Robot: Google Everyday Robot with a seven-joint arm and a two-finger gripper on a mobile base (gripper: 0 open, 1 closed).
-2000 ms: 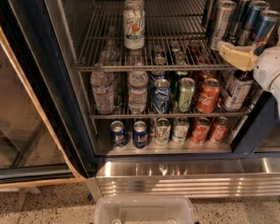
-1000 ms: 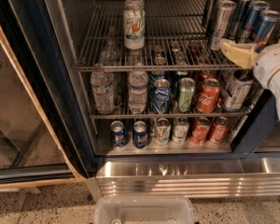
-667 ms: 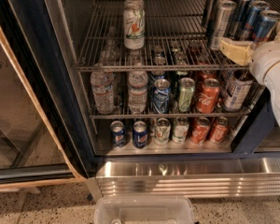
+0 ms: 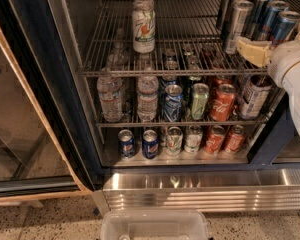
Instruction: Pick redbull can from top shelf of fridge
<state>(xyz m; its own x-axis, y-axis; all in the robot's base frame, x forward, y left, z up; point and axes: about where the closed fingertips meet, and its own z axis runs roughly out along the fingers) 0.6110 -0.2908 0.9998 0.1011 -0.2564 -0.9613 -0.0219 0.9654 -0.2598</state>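
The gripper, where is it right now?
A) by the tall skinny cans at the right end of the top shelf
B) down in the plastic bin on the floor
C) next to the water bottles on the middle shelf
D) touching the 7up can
A: the gripper is at the right end of the top shelf, close beside the slim cans there, including the redbull can, and well away from the 7up can.

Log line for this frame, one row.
phase: reach | gripper: right end of top shelf, beside redbull can | redbull can: upright on shelf | grasp: unconfirmed
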